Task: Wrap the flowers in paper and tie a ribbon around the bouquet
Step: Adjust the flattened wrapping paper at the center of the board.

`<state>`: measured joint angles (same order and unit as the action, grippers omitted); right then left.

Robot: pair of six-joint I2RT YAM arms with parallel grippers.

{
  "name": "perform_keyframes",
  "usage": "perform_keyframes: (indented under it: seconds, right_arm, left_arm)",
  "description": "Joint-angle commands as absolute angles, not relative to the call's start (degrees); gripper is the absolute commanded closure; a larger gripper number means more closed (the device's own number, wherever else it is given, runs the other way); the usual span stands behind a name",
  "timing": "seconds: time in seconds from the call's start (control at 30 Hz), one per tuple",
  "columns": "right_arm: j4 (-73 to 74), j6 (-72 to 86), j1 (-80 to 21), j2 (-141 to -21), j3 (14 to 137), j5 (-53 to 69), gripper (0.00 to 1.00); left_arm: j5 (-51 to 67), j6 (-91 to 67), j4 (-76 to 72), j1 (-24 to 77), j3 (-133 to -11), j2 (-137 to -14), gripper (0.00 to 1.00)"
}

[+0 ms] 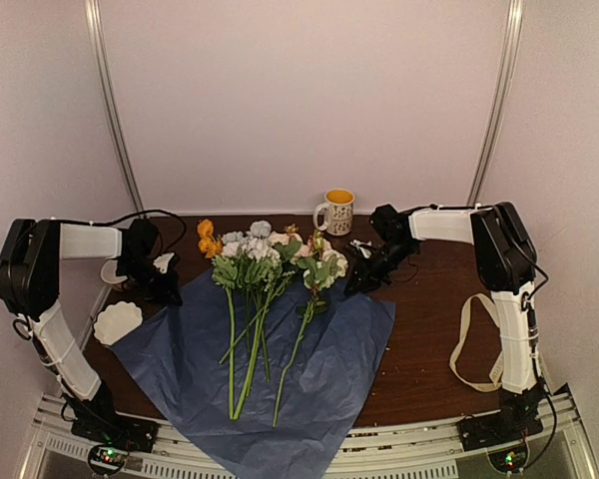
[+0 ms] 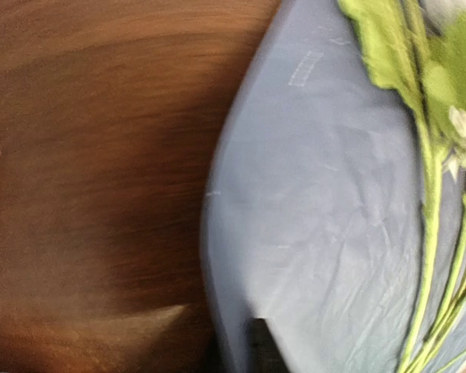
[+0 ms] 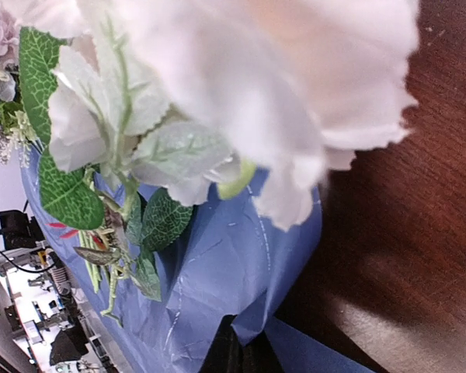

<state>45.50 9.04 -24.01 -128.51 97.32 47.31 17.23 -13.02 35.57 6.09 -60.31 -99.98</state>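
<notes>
Left gripper [image 1: 170, 292]: working at the paper's [image 1: 329, 369] left corner, grip impossible to judge.
Right gripper [image 1: 354, 284]: clenching the paper's right corner, just beside the flower heads.
Flowers [image 1: 265, 261]: lying across the paper, heads far, stems pointing near.
Paper edge: near corner overhanging the table's [image 1: 429, 299] near edge.
Open room: bare wood lying between the paper and the ribbon [image 1: 469, 344], right.
Mug [image 1: 337, 212]: standing far, behind the heads.

You've got plain deep-blue paper [image 1: 324, 374] w/ pale crease lines on a dark red-brown wood-grain table [image 1: 429, 329]. The flowers [image 1: 265, 254] have green stems & leaves, w/ white, pale blue, pink & orange heads (orange at far left). The ribbon [image 1: 469, 344] is beige; the mug [image 1: 337, 212] is white w/ dark print, yellow-orange inside.
</notes>
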Motion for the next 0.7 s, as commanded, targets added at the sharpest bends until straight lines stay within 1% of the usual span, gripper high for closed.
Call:
perform_keyframes:
  seconds: [0.0, 0.23, 0.4, 0.5, 0.57, 0.67]
  right_arm:
    - [45.3, 8.8, -23.5, -125.6, 96.7, 49.1, 1.00]
    - [41.2, 11.8, -20.9, -118.5, 90.8, 38.6, 1.00]
    - [37.7, 12.2, -18.8, -115.6, 86.5, 33.4, 1.00]
    - [38.8, 11.6, -16.8, -117.9, 89.7, 31.6, 1.00]
    - [41.6, 11.1, -16.4, -120.6, 95.1, 28.8, 1.00]
    - [43.3, 11.1, -16.2, -122.9, 99.6, 24.7, 1.00]
  left_arm:
    - [18.3, -12.0, 35.0, 6.4, -60.2, -98.1, 1.00]
    - [15.5, -11.6, 32.2, 7.8, -60.4, -97.1, 1.00]
    - [11.6, -11.5, 30.6, 10.3, -63.8, -100.2, 1.00]
    - [11.4, -10.8, 30.7, 10.9, -67.4, -103.2, 1.00]
    - [11.1, -10.2, 31.3, 11.0, -70.3, -105.4, 1.00]
    - [10.8, -9.2, 32.4, 11.1, -74.7, -108.8, 1.00]
